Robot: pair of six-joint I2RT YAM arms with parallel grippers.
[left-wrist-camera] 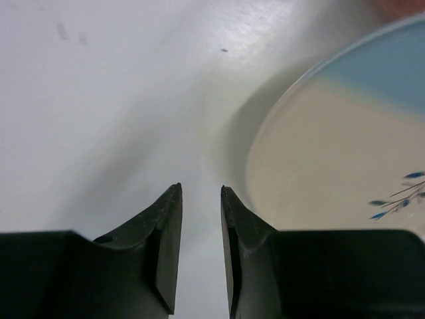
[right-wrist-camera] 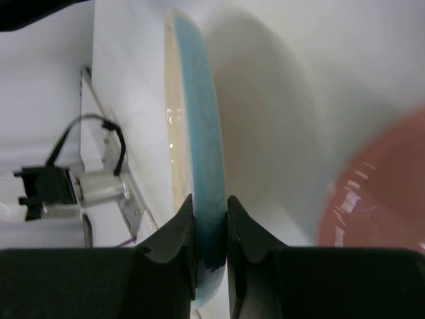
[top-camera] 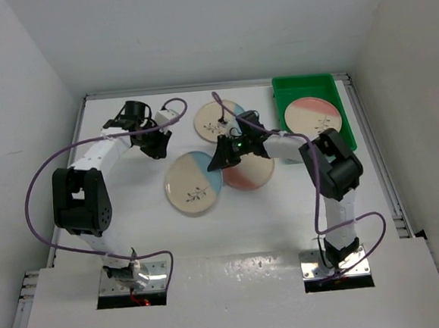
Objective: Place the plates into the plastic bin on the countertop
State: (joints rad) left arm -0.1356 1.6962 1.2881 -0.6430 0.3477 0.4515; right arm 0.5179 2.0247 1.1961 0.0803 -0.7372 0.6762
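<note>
1. Countertop (top-camera: 262,221): glossy white. From my near edge the left arm (top-camera: 78,202) reaches toward the back left and the right arm (top-camera: 334,170) folds in toward the middle.
2. Bin (top-camera: 305,86): green, in the back right corner. One cream-and-pink plate, the binned plate (top-camera: 313,116), lies flat inside it.
3. Blue plate (top-camera: 193,185): mid-counter, outside the bin, cream with a blue segment. My right wrist view shows its blue rim edge-on.
4. Pink plate (top-camera: 252,175): on the counter just beside the blue plate, between it and the bin.
5. Back plate (top-camera: 215,121): flat on the counter behind those two, also outside the bin.
6. Right gripper (top-camera: 220,158): clenched on the blue plate's rim, on the side facing the pink plate. Both pads (right-wrist-camera: 186,226) press against the blue edge.
7. Left gripper (top-camera: 157,147): low over the counter, left of the blue plate. Its jaws are parted a little, with only white surface between them and nothing held. In its wrist view the blue plate lies just to the right.
8. Sprig (left-wrist-camera: 398,196): the one mark I can make out on the blue plate's face, thin stems with small blue-dark leaves.
</note>
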